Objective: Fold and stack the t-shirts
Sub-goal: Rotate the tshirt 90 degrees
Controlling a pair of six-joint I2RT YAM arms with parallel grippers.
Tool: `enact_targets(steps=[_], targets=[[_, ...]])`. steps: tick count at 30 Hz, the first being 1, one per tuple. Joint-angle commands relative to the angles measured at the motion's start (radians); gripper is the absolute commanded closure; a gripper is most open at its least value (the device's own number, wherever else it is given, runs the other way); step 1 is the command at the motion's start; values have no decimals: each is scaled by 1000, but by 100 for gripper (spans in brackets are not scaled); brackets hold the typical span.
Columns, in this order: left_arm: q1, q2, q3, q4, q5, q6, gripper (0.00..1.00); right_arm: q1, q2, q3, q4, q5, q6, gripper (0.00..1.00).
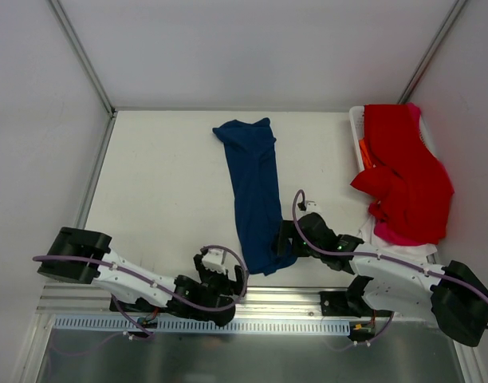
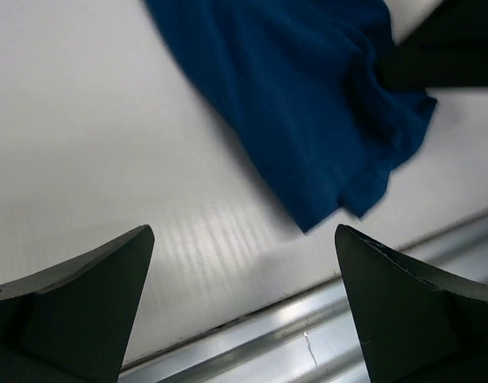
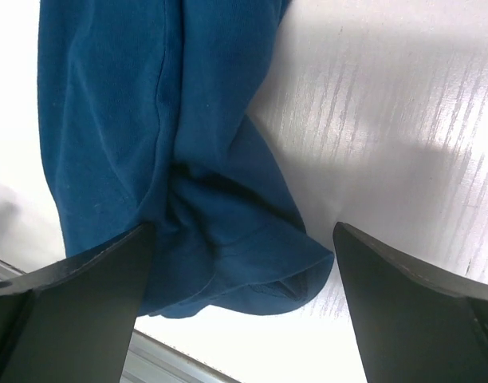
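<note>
My right end effector (image 3: 242,233) hung spread wide over the bunched near hem of the navy t-shirt (image 1: 253,191), a long strip on the table (image 1: 164,183), and my left end effector (image 2: 244,233) gaped empty beside it, so I risked pinching one layer and dragging the strip crooked.

white table (image 1: 164,183), navy tee (image 1: 256,199), prob basket (image 1: 356,126) R
</note>
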Motion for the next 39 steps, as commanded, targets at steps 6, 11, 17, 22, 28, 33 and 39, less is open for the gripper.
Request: enact_targets(steps=[6, 11, 17, 22, 28, 33, 39], targets=[[51, 71, 55, 829, 396, 1047, 1, 5, -19, 14, -27, 31, 13, 1], [302, 26, -290, 1359, 786, 868, 1, 5, -45, 5, -42, 29, 13, 1], [324, -77, -368, 1242, 697, 785, 1, 5, -63, -22, -33, 40, 20, 1], [363, 81, -482, 1610, 742, 633, 1, 5, -36, -12, -11, 31, 24, 1], [370, 429, -412, 1879, 825, 518, 1, 5, -38, -6, -21, 32, 20, 1], [361, 270, -414, 1596, 663, 435, 1, 5, -83, 4, -73, 61, 13, 1], [309, 16, -299, 1017, 490, 450, 1, 5, -72, 14, -64, 78, 10, 1]])
